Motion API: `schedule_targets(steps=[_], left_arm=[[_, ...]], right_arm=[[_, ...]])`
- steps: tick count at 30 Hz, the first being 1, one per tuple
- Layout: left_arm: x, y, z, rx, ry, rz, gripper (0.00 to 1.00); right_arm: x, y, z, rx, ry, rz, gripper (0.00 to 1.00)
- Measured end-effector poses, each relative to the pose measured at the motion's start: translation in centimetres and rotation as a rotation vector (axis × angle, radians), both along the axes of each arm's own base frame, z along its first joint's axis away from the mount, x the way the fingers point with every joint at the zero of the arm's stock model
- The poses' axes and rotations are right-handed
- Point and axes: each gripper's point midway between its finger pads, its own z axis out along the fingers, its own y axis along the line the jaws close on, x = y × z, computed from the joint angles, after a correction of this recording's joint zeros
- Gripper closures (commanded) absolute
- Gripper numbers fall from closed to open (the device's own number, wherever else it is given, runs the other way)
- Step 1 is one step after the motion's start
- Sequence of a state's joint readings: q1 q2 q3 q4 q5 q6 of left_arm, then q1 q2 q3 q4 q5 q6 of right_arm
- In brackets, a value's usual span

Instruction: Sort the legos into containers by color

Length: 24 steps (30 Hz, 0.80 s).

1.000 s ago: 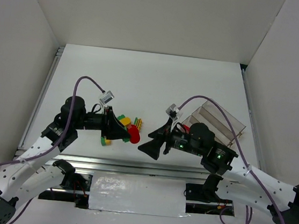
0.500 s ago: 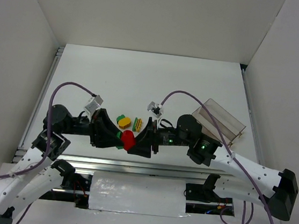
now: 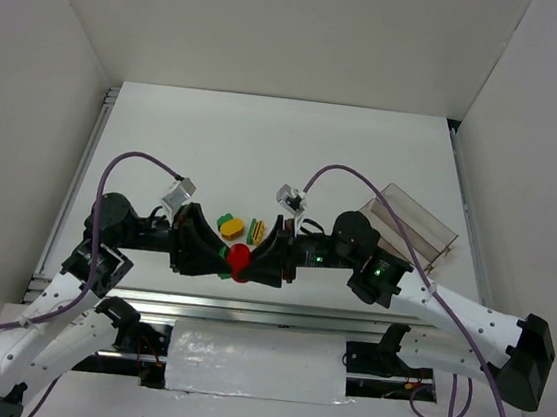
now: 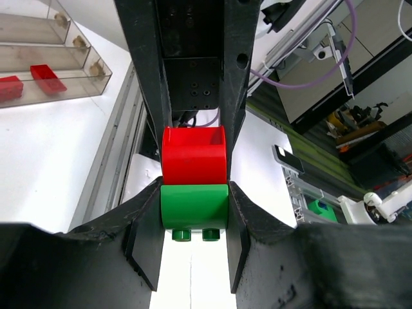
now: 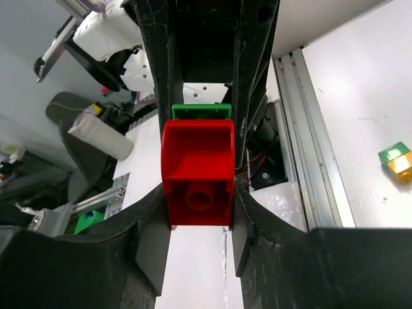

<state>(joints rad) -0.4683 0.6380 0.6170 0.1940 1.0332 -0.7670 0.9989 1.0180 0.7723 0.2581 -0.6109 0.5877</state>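
A red lego (image 3: 239,259) and a green lego (image 4: 194,206) are stuck together and hang above the table's front edge between my two grippers. My left gripper (image 4: 192,252) is shut on the green lego, with the red lego (image 4: 193,163) just past its fingertips. From the opposite side, my right gripper (image 5: 199,251) is shut on the red lego (image 5: 197,174), and the green lego (image 5: 201,111) shows behind it. In the top view the left gripper (image 3: 215,254) and right gripper (image 3: 262,258) meet tip to tip. The clear containers tray (image 3: 412,227) stands at the right; red legos (image 4: 48,77) lie in one compartment.
Two yellow-and-green lego stacks (image 3: 230,226) (image 3: 256,231) lie on the table just behind the grippers. A green-and-orange lego (image 5: 400,159) shows in the right wrist view. An aluminium rail (image 3: 247,311) runs along the front edge. White walls enclose the table.
The right arm swung left to meet the left gripper, and its open jaws shut on the red lego. The left arm drew back and up with the stack.
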Motion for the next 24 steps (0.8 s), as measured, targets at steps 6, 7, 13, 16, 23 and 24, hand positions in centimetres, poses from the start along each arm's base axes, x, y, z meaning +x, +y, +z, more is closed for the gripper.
schedule_targets(steps=[6, 7, 13, 16, 23, 24], left_arm=[[0.9, 0.1, -0.7, 0.040, -0.007, 0.048, 1.00], [0.7, 0.2, -0.7, 0.040, -0.010, 0.047, 1.00], [-0.2, 0.7, 0.4, 0.032, -0.066, 0.047, 1.00], [0.6, 0.7, 0.3, 0.055, -0.067, 0.087, 1.00], [4.1, 0.7, -2.0, 0.187, 0.034, 0.224, 1.00], [4.5, 0.7, -2.5, 0.205, 0.052, 0.237, 1.00]], right_arm=[[3.6, -3.2, -1.1, -0.001, -0.054, -0.130, 1.00], [5.1, -4.7, -1.8, -0.011, -0.059, -0.193, 1.00], [10.3, -10.4, -4.9, -0.138, -0.050, -0.467, 1.00], [14.3, -13.9, -7.6, -0.299, 0.054, -0.723, 1.00], [20.5, -24.5, -15.4, -0.761, 0.256, -1.273, 1.00], [20.3, -25.4, -16.3, -0.814, 0.273, -1.306, 1.00]])
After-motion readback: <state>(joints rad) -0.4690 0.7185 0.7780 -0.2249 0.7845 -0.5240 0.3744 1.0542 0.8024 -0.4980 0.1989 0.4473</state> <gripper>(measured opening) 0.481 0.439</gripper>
